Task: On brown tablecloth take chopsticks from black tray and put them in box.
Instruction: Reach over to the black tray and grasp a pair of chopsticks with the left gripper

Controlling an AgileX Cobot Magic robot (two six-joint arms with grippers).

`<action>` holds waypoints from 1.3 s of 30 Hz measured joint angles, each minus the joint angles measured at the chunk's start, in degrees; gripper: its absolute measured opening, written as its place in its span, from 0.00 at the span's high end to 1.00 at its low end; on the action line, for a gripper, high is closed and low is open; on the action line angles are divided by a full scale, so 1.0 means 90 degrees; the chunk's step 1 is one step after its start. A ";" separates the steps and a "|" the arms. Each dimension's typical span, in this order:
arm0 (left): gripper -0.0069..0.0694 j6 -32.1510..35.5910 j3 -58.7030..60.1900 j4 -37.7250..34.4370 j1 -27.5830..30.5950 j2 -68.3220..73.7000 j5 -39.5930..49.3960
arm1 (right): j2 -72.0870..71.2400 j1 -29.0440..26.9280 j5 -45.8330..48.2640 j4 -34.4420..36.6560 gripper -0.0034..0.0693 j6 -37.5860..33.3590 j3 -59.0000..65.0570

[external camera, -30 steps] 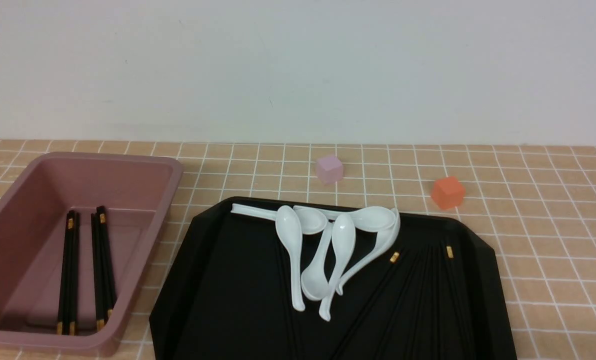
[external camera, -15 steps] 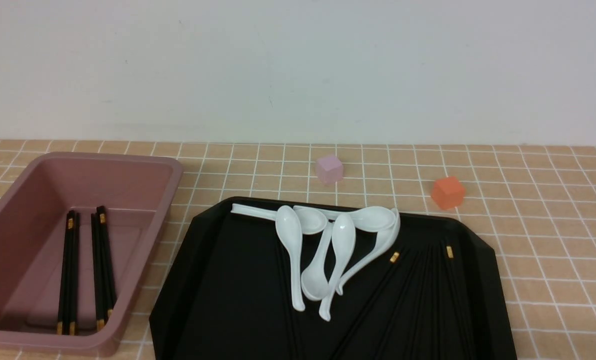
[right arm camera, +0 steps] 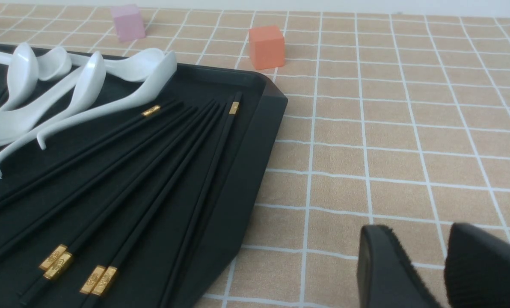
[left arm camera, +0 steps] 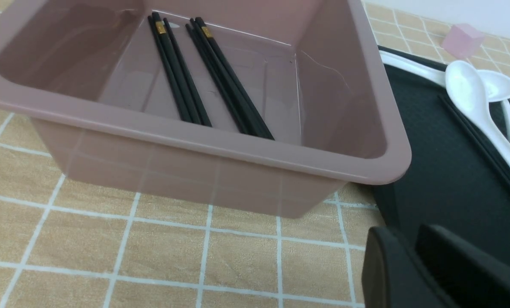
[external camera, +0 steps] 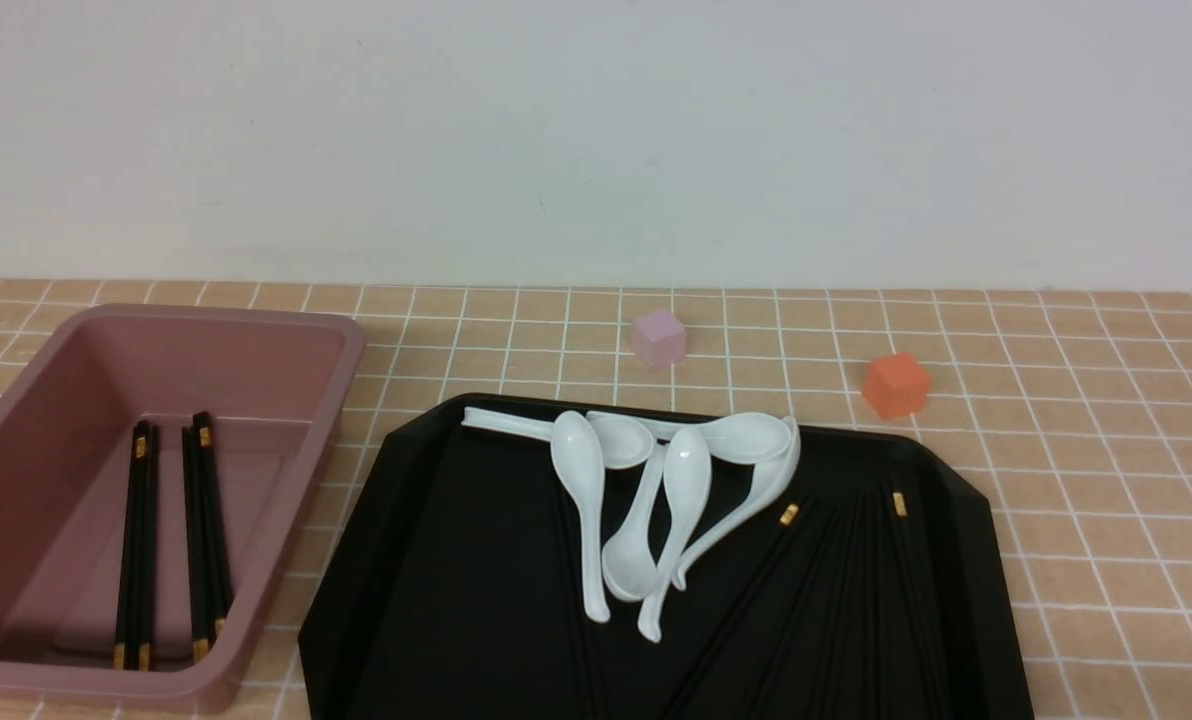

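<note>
Left gripper point(left arm camera: 415, 256) hovered over the brown tablecloth point(left arm camera: 109, 239) with its white grid, at the near-left corner of the large glossy black tray point(left arm camera: 434, 171). Its fingers were close together, a small gap showing, nothing held. Right gripper point(right arm camera: 428, 244) sat off the tray's right edge, fingers barely parted, empty too! Long thin black chopsticks point(right arm camera: 152, 179) with gold bands fanned across the tray's right half, beside a heap of white ceramic spoons point(external camera: 646, 500). More sticks lay inside the deep dusty-pink plastic box point(external camera: 236, 370), just left of the tray. Beyond the tray's far rim stood a small pink cube point(external camera: 658, 338) and an orange cube point(external camera: 896, 384).
</note>
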 joint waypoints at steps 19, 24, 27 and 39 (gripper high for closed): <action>0.75 -0.2682 0.0000 -0.5508 0.0000 0.0000 -0.0453 | 0.0000 0.0000 0.0000 0.0000 0.62 0.0000 0.0000; 0.75 -0.2372 -0.0121 -0.5877 0.0000 0.0000 -0.1074 | 0.0000 0.0000 0.0000 0.0000 0.62 0.0000 0.0000; 0.75 -0.1427 -0.0820 -0.5877 0.0000 0.0000 -0.1135 | 0.0000 0.0000 0.0000 0.0000 0.62 0.0000 0.0000; 0.93 0.0598 -0.3962 -0.4330 0.0000 0.3972 0.2494 | 0.0000 0.0000 0.0000 0.0000 0.62 0.0000 0.0000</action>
